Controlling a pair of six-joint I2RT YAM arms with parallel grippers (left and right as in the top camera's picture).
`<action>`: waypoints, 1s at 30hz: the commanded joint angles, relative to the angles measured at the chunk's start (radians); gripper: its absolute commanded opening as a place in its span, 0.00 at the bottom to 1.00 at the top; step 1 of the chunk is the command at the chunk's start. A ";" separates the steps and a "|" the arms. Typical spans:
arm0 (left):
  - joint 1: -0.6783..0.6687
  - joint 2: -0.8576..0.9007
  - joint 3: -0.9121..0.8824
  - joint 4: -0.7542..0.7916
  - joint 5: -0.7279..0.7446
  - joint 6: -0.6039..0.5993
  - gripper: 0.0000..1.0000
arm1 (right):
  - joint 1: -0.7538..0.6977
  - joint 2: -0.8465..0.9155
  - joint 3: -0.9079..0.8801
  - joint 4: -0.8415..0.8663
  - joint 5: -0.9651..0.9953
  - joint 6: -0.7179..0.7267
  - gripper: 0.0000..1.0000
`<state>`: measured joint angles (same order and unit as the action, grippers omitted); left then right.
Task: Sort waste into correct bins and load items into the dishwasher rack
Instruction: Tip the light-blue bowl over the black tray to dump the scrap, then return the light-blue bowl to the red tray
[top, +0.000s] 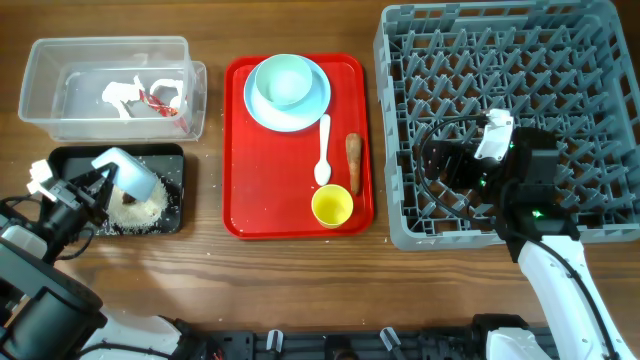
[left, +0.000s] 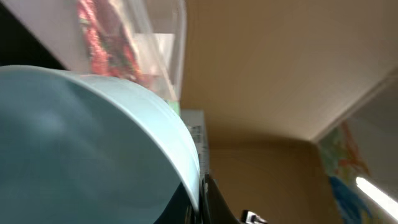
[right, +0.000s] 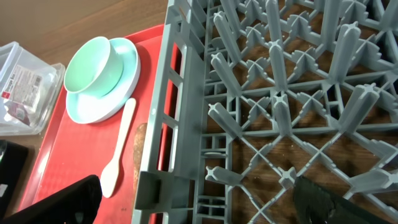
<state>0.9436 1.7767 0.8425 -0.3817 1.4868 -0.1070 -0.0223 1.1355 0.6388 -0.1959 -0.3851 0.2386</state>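
Observation:
My left gripper (top: 105, 180) is shut on the rim of the light blue bowl (top: 130, 172), tilted over the black tray (top: 70, 153), where white rice grains (top: 135, 210) lie. The left wrist view shows the bowl (left: 74, 143) pinched between the fingers (left: 202, 199). The clear tub (top: 40, 90) holds white scraps (top: 122, 93) and the red wrapper (top: 165, 103). My right gripper (top: 445, 160) is open and empty over the grey dishwasher rack (top: 395, 130), its fingers (right: 199, 205) over the rack's inner grid. A brown lump shows in the rice.
The red tray (top: 240, 200) carries the light blue plate (top: 262, 108) with the mint bowl (top: 285, 82) on it, the white spoon (top: 323, 150), the carrot stick (top: 354, 160) and the yellow cup (top: 332, 206).

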 joint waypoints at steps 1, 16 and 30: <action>0.004 0.002 -0.005 0.004 0.090 -0.085 0.04 | 0.006 0.006 0.023 0.006 -0.017 0.008 1.00; -0.330 -0.281 0.017 0.009 -0.103 -0.193 0.04 | 0.006 0.006 0.023 0.031 -0.017 0.034 1.00; -1.206 -0.282 0.015 0.009 -1.407 -0.185 0.04 | 0.006 0.006 0.023 0.026 -0.017 0.034 1.00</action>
<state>-0.1749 1.4651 0.8494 -0.3737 0.3614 -0.2981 -0.0223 1.1355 0.6388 -0.1719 -0.3851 0.2649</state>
